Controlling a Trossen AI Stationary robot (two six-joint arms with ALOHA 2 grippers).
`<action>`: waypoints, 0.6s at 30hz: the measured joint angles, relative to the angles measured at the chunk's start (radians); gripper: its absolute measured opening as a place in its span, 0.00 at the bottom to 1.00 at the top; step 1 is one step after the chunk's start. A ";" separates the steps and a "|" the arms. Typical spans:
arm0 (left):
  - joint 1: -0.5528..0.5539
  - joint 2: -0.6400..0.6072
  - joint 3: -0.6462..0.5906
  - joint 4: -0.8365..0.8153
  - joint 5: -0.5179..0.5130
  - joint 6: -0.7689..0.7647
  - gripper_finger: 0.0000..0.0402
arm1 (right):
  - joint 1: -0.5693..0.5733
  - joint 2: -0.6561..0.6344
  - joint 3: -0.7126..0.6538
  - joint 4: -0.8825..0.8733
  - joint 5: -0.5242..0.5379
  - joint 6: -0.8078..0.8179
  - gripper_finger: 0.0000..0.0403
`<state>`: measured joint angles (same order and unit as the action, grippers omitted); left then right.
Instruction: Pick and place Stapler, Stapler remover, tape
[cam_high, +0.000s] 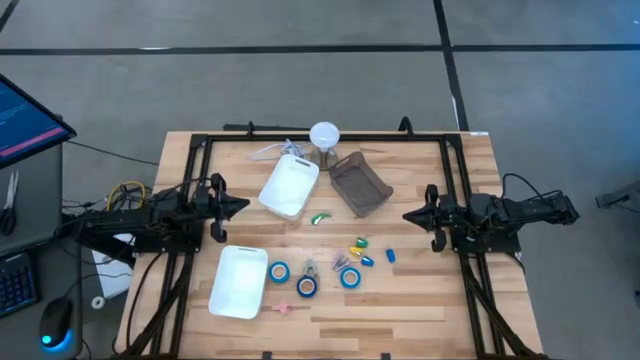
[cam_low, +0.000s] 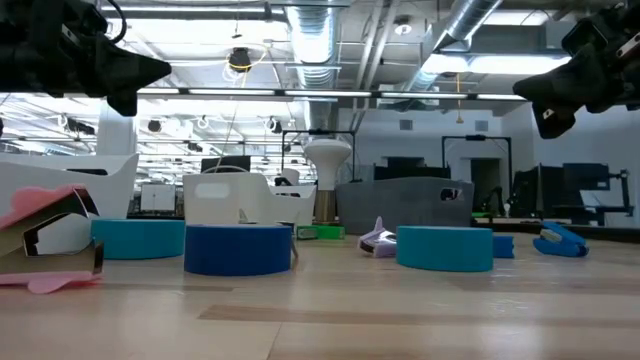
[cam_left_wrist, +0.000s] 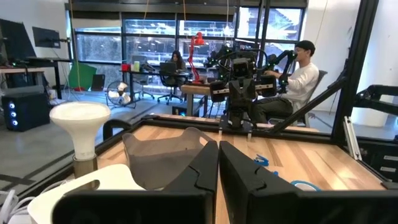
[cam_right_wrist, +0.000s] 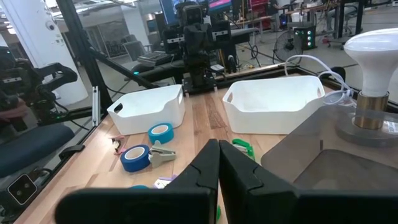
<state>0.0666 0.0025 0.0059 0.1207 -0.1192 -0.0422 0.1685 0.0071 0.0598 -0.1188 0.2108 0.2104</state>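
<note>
Flanking the tape rolls (cam_high: 279, 271), two white bins (cam_high: 239, 281) and a grey bin (cam_high: 359, 184).

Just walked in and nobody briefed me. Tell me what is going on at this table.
Nothing is being handled right now. The left claw and the right claw hang shut at opposite sides of the table, both holding nothing. Three blue tape rolls lie near the front among small coloured office items. Two white bins and a dark bin show nothing inside. A white lamp stands at the far edge. The sorting has not started.
</note>
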 joint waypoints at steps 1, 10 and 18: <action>0.000 0.000 0.000 0.006 -0.002 0.000 0.02 | -0.001 0.000 0.000 0.000 0.000 0.000 0.00; 0.000 0.000 0.000 0.136 -0.083 -0.067 0.02 | -0.002 -0.001 -0.002 0.206 0.093 0.000 0.00; 0.000 0.142 0.068 0.136 -0.124 -0.167 0.02 | -0.002 0.001 0.085 0.048 0.225 0.134 0.00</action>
<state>0.0666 0.1441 0.0735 0.2569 -0.2428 -0.2094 0.1669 0.0077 0.1450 -0.0711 0.4355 0.3447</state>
